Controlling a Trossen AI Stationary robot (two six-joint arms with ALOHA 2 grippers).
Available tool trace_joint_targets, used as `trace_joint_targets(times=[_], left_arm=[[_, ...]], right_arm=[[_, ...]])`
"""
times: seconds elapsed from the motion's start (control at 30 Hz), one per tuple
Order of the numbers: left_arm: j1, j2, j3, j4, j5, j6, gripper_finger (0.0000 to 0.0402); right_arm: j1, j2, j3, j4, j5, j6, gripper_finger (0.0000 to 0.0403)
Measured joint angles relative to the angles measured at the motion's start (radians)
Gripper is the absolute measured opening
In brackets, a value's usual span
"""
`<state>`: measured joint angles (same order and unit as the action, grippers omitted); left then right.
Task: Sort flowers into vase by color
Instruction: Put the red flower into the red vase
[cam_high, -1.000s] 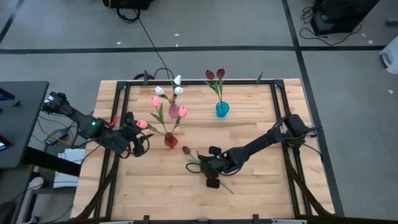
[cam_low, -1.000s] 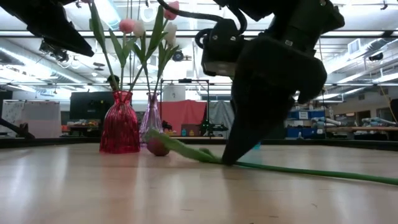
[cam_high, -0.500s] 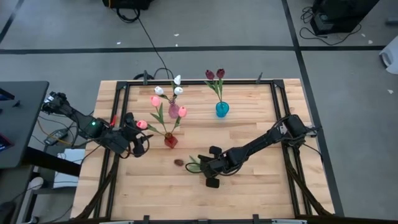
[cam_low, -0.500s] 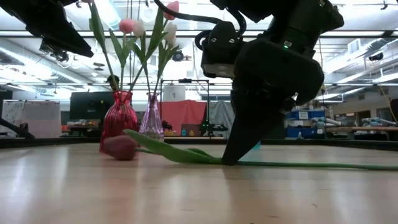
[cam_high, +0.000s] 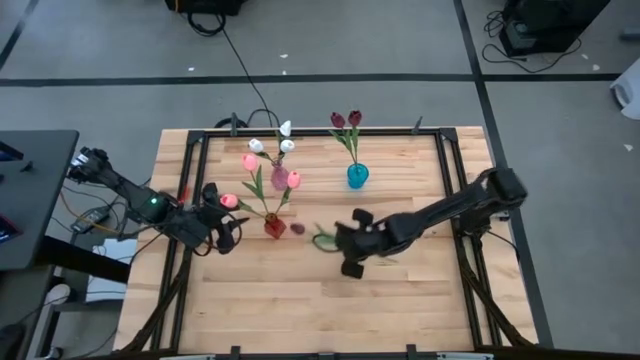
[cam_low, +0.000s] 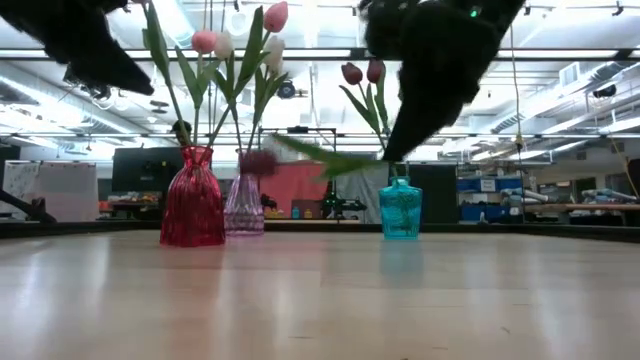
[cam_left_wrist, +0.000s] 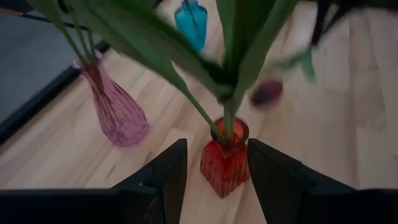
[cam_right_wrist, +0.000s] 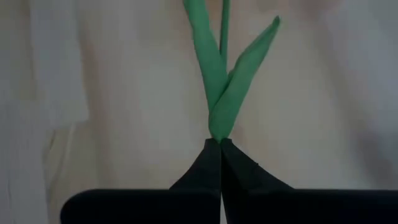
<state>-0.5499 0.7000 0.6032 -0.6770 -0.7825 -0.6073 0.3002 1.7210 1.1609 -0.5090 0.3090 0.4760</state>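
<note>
Over on the left, the left gripper (cam_high: 222, 232) hung open beside the red vase (cam_high: 274, 226). Further right, the right gripper (cam_high: 349, 243) pinched a maroon tulip (cam_high: 297, 229) by its stem, lifted off the table (cam_high: 250, 300), head near the red vase. Its long stem might swing and knock that vase, or slip free. No writing could be read anywhere.

Maroon tulip (cam_high: 298, 229) airborne, others (cam_high: 270, 160) in vases.
</note>
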Motion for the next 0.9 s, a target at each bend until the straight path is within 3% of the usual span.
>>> trace_joint_targets(times=[0.27, 0.4, 0.5, 0.73, 0.9], left_arm=[[-0.018, -0.006, -0.079, 0.049, 0.032, -0.004, 0.0172], [-0.058, -0.042, -0.076, 0.096, -0.054, 0.061, 0.0172], [-0.086, -0.075, -0.091, 0.155, -0.142, 0.141, 0.0172], [-0.106, -0.117, -0.106, 0.204, -0.165, 0.263, 0.0172], [-0.107, -0.145, -0.106, 0.225, -0.168, 0.315, 0.0172]], right_arm=[[-0.011, -0.325, -0.232, 0.098, 0.238, 0.049, 0.0002], [-0.011, -0.458, -0.378, 0.344, 0.34, -0.051, 0.0003], [-0.028, -0.52, -0.497, 0.636, 0.371, -0.206, 0.0003], [-0.2, -0.507, -0.705, 1.323, 0.217, -0.49, 0.0003], [-0.364, -0.402, -0.724, 1.557, 0.034, -0.553, 0.0003]])
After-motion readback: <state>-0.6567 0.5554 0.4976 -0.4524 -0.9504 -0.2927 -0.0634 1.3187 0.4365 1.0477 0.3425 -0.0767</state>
